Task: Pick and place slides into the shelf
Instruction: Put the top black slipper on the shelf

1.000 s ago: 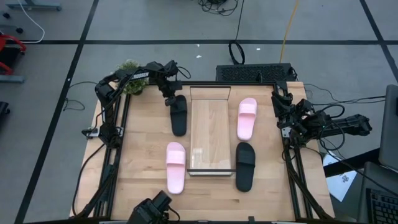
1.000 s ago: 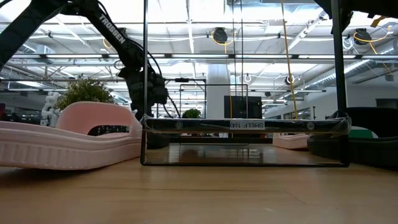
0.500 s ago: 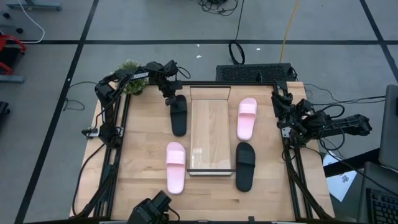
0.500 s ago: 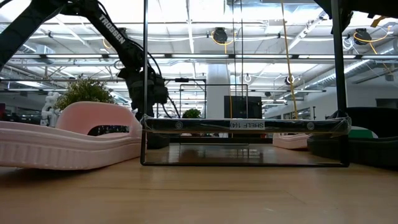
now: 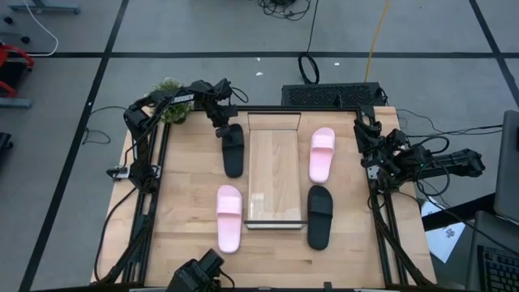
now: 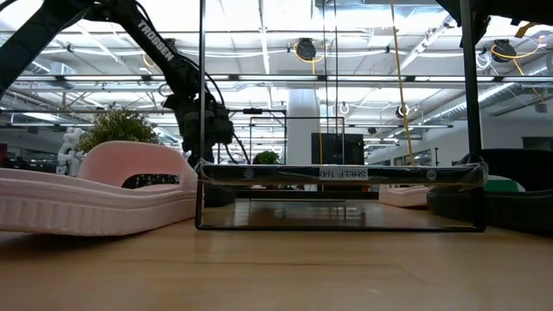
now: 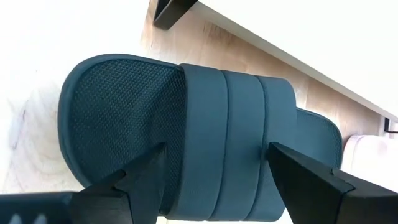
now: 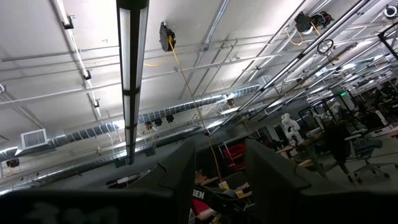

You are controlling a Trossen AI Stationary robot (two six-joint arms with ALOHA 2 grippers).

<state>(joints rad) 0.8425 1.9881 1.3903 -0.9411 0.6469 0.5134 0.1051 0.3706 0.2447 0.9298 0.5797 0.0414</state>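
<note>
Four slides lie sole-down on the table around the shelf [image 5: 276, 174], a narrow see-through rack in the middle. A black slide [image 5: 233, 150] and a pale pink slide [image 5: 229, 217] lie to its left. Another pink slide [image 5: 322, 154] and another black slide [image 5: 319, 216] lie to its right. My left gripper [image 5: 222, 130] hovers over the far end of the left black slide [image 7: 205, 137]. It is open, with a finger on each side of the broad strap [image 7: 230, 143], and I see no touch. My right gripper [image 8: 217, 168] is open and points at the ceiling; that arm is folded at the table's right edge [image 5: 389, 158].
A small green plant [image 5: 170, 89] stands at the far left corner, behind my left arm. A dark keyboard-like unit [image 5: 328, 96] lies past the far edge. In the low view the near pink slide [image 6: 95, 194] and the shelf front [image 6: 341, 177] fill the foreground.
</note>
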